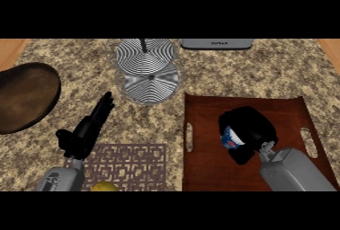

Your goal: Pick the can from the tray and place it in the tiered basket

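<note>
On the counter at the right lies a reddish-brown tray [206, 175] with slot handles. Over its middle my right hand [249, 128] is curled round a blue and red can [229, 138], of which only a small strip shows at the hand's left side. The tiered basket [147, 67] stands at the back centre, its two round tiers patterned in black and white rings. My left hand [86, 130] rests at the lower left, fingers straight and pointing away from me, holding nothing.
A dark round wooden board [23, 96] lies at the far left. A brown lattice mat [129, 166] sits beside the tray's left edge, with a yellow fruit [104, 187] at its near side. A grey appliance [217, 43] stands at the back.
</note>
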`<state>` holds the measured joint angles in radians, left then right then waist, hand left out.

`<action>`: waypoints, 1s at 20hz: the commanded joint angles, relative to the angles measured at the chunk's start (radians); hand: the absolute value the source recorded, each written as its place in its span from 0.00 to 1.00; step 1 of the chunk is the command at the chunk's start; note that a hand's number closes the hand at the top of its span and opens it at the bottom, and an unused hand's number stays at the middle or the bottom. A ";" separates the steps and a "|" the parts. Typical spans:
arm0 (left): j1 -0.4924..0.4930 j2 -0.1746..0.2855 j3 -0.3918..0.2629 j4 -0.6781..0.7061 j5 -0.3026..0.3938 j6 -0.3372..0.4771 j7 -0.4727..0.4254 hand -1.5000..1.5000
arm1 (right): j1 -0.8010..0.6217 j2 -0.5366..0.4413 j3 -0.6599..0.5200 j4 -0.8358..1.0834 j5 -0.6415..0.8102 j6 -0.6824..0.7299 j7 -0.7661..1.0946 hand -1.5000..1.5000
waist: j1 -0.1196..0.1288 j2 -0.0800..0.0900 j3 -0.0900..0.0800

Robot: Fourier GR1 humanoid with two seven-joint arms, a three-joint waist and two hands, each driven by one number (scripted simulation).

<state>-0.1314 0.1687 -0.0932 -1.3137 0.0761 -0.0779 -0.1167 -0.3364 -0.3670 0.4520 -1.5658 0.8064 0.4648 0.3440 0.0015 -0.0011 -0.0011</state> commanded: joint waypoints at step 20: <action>0.046 -0.006 0.023 -0.053 -0.014 -0.015 0.021 0.50 | 0.234 0.362 -0.141 -0.518 0.290 -0.417 0.685 1.00 | -0.022 -0.011 0.000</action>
<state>-0.0923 0.1561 -0.0675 -1.3627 0.0564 -0.0737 -0.0888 -0.0821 -0.0801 0.2694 -1.9391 1.0722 0.1494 0.9287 -0.0406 -0.0134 -0.0004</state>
